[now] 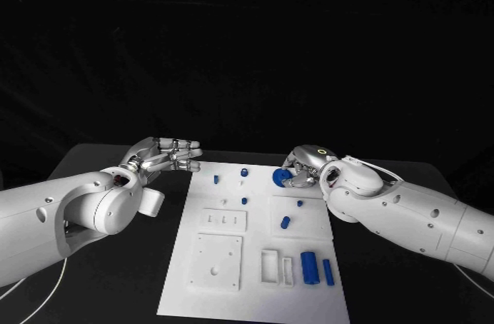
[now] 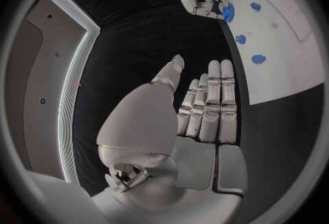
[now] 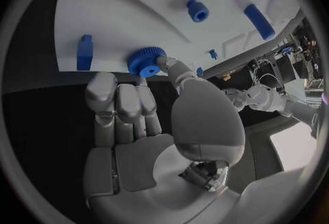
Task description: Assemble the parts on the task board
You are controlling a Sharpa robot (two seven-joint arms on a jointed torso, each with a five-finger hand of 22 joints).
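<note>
At task board [image 1: 258,267] far edge: right hand [image 1: 300,168] touches blue gear [image 1: 281,178] (grip unclear); left hand [image 1: 165,156] empty, fingers apart; two blue cylinders [image 1: 309,265] near edge.

Shown: one white task board [image 1: 258,295] on one black worktop [image 1: 144,288]. Counted on the board, eight blue parts: one toothed wheel [image 1: 281,178], two long bars [image 1: 309,265] and five small pegs [image 1: 244,173]. Also seen, two silver hands: one left hand [image 1: 170,156] and one right hand [image 1: 304,168].
</note>
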